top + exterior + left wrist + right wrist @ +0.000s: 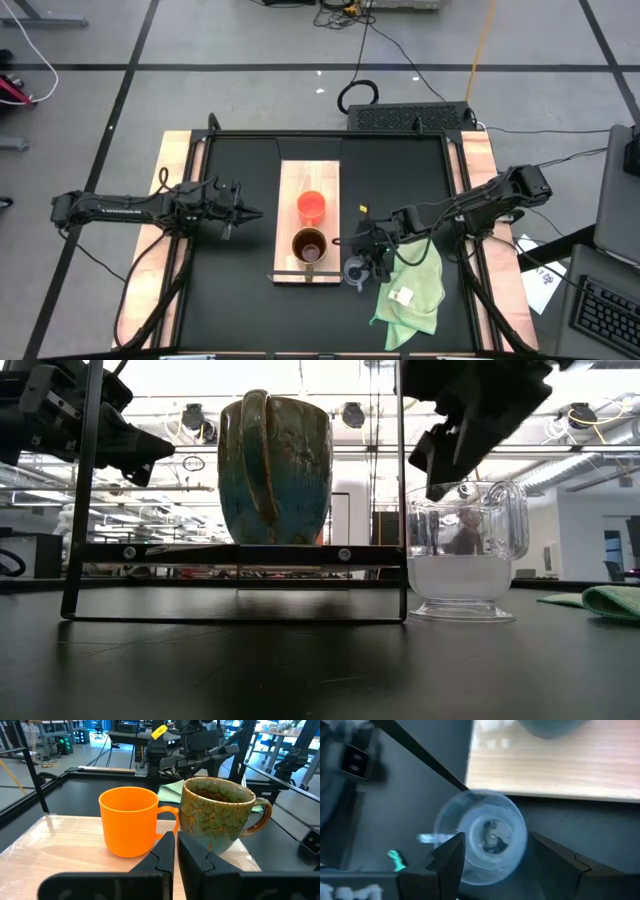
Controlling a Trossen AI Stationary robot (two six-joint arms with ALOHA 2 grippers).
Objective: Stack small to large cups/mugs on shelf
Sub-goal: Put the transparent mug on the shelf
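The light-wood shelf [308, 190] lies in the table's middle, raised on a black frame [240, 553]. An orange-red mug [311, 207] and a brown mug [308, 245] stand upright on it, brown nearer the near end. The small clear glass cup [356, 270] stands on the tabletop just right of the shelf's near end. My right gripper [502, 857] hovers open over the cup [482, 837], one finger on each side of its rim, pointing down. My left gripper [250, 213] is shut and level, left of the shelf, aimed at the two mugs [130, 820].
A light green cloth [410, 290] lies on the table right of the glass cup, under my right arm. The shelf's black frame post [402, 490] stands close beside the cup. Bare black tabletop spreads left of the shelf and toward the far edge.
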